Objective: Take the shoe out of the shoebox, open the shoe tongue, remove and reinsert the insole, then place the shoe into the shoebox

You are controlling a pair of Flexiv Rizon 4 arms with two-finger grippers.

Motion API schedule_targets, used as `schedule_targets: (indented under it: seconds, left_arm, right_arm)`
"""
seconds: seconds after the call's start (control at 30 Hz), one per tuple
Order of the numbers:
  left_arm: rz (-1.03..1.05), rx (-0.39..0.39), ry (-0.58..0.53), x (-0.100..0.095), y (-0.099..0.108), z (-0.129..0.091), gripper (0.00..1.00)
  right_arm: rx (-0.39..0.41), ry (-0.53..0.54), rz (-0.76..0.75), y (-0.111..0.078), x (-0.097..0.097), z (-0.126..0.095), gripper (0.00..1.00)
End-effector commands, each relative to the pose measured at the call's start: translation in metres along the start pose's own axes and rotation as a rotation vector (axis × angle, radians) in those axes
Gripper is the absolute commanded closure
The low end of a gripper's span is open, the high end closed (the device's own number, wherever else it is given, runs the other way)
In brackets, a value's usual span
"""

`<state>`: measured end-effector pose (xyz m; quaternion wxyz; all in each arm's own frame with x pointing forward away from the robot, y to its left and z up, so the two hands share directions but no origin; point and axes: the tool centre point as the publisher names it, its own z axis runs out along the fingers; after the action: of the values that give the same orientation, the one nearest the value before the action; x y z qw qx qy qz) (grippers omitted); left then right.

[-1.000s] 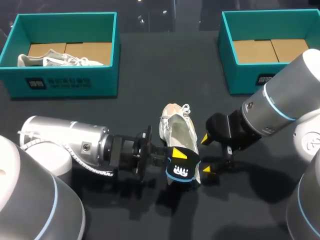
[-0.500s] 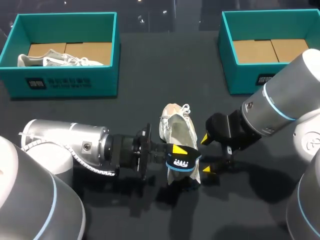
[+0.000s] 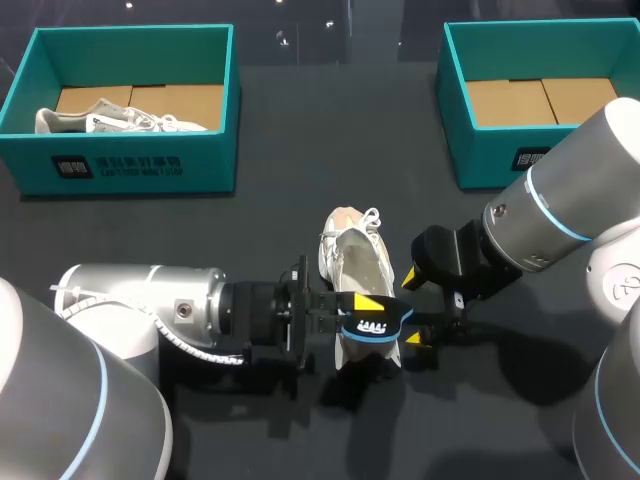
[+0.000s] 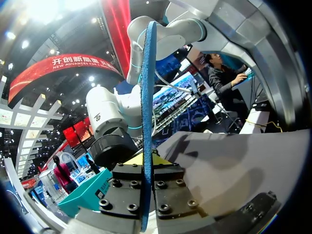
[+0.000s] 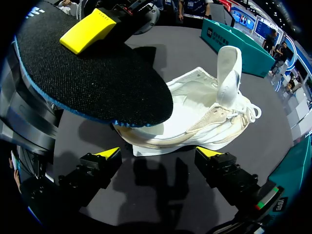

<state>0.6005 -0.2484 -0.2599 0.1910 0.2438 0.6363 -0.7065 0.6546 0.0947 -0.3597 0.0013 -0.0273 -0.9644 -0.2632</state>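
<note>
Over dark table (image 3: 300, 130), left gripper (image 3: 371, 314) pinches insole (image 3: 378, 329) above white shoe (image 3: 355, 255).

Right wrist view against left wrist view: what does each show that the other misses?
Only the right wrist view: the white shoe resting on the table with its tongue pulled up, and the right claw open and empty just short of the shoe.
Only the left wrist view: the insole seen edge-on, its blue rim clamped in the left claw.
Both: the insole held by the left claw. The right wrist view shows its black flat face, hanging over one end of the shoe.
</note>
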Motion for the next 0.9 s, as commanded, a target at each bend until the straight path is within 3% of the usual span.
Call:
schedule_targets:
  seconds: [0.03, 0.9]
  left_arm:
    - [-0.008, -0.007, -0.012, 0.0, 0.002, 0.006, 1.0]
    - [-0.044, -0.025, -0.016, 0.0, 0.021, 0.01, 1.0]
  right_arm:
    - [-0.001, -0.002, 0.0, -0.001, 0.001, 0.0, 0.0]
    - [-0.001, -0.002, 0.0, -0.001, 0.001, 0.0, 0.0]
